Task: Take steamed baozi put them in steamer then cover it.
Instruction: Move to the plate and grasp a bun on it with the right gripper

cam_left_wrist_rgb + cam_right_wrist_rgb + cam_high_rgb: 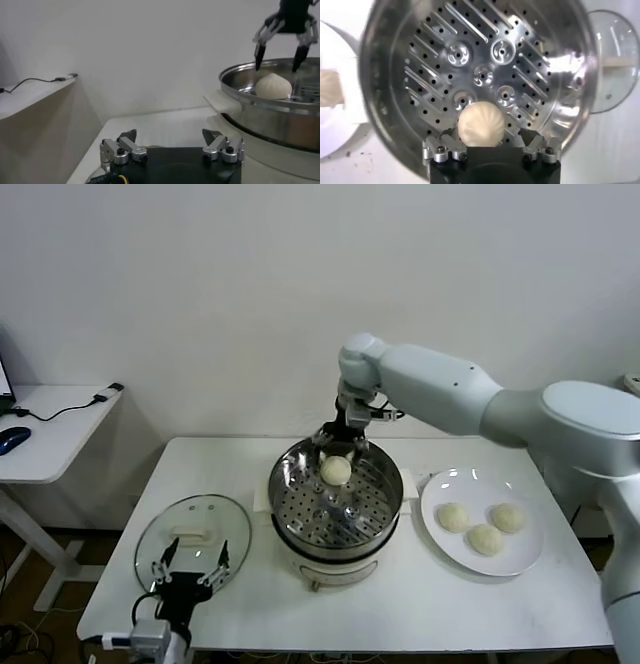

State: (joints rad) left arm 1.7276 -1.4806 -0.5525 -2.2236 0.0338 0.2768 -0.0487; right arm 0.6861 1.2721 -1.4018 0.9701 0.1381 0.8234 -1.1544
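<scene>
One cream-white baozi (336,470) lies on the perforated floor at the far side of the shiny steamer (290,489), which sits on its white pot base. My right gripper (345,446) hovers just above this baozi (481,124), open, with its fingers spread to either side and not touching it. Three more baozi (485,538) lie on the white plate (530,562) to the steamer's right. The glass cover (195,529) with its white handle lies flat on the table to the steamer's left. My left gripper (190,569) is parked open and empty at the cover's near edge.
The white table's front edge (350,646) runs close below the cover and plate. A side desk (50,429) with a cable stands at the far left. A white wall stands behind the table.
</scene>
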